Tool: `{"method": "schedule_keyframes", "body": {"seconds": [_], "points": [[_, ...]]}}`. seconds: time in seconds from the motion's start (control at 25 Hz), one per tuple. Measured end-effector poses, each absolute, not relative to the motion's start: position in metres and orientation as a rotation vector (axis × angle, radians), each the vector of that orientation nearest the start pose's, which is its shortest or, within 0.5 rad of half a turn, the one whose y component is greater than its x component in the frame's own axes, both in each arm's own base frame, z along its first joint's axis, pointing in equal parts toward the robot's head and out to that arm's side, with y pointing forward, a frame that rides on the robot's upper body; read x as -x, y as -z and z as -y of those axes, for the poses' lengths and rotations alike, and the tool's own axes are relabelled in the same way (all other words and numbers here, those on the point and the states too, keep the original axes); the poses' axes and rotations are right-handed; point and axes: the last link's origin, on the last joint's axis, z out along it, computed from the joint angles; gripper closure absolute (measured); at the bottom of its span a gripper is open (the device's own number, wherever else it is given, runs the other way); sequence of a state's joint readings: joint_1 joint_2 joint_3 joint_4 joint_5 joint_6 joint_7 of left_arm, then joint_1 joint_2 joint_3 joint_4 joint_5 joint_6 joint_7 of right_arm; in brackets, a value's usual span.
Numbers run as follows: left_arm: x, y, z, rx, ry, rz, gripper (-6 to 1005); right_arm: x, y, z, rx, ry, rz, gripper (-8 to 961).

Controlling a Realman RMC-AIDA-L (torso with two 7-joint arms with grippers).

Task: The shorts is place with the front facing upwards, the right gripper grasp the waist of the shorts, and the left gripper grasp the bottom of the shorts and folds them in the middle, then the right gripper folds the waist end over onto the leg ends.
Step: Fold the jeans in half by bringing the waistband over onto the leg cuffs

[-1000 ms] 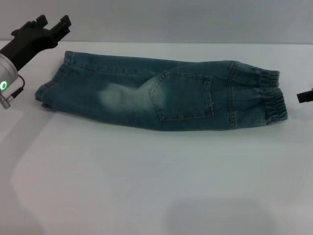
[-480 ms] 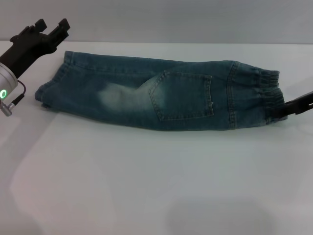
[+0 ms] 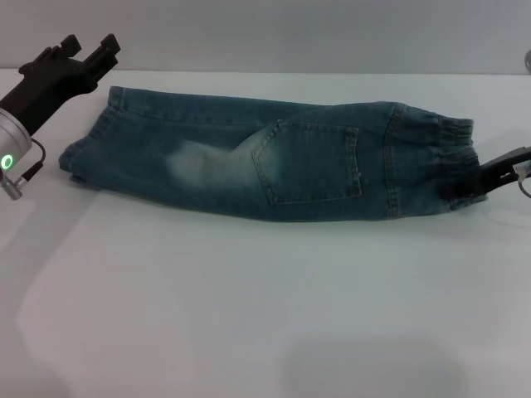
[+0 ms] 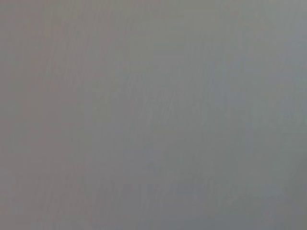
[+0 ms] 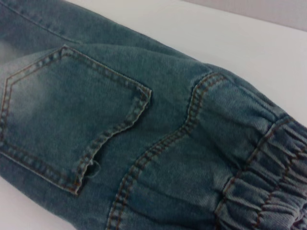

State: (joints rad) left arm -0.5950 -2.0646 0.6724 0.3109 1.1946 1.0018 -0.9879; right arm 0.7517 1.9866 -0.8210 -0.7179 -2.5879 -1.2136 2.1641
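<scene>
The blue-green denim shorts [image 3: 249, 162] lie folded lengthwise on the white table [image 3: 249, 315], with a stitched pocket [image 3: 311, 162] facing up. Their gathered waist [image 3: 458, 145] points right, and the straight-hemmed leg ends [image 3: 90, 145] point left. My right gripper [image 3: 466, 184] comes in from the right edge and touches the near corner of the waistband. The right wrist view is filled by the shorts [image 5: 120, 124] with the ruched waist [image 5: 268, 182] close up. My left gripper [image 3: 87, 48] hangs open above the table, just beyond the leg ends and not touching them.
The table's back edge meets a grey wall [image 3: 290, 33] behind the shorts. Bare white tabletop stretches in front of the garment. The left wrist view shows only a plain grey surface [image 4: 153, 115].
My right gripper has slid in from the right edge to the near corner of the waistband. The left gripper has shifted only slightly, and the shorts lie as before.
</scene>
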Motion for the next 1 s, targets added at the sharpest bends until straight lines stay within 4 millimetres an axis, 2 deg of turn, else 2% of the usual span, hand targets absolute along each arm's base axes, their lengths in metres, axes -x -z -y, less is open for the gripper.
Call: {"method": "schedule_keyframes", "body": {"seconds": [0.4,0.84,1.0], "points": [[0.296,-0.022,-0.402,1.833,0.897,0.799,293,-0.271,-0.022,-0.411,2.451,0.114,-1.046,485],[0.294,-0.019,-0.402,1.863,0.877,0.775,294,-0.273,-0.016,-0.404,2.482,0.094,-1.018,874],[0.279,-0.005,-0.404,1.983,0.837,0.712,294,-0.272,-0.021,-0.394,2.513,-0.010,-1.040,889]]}}
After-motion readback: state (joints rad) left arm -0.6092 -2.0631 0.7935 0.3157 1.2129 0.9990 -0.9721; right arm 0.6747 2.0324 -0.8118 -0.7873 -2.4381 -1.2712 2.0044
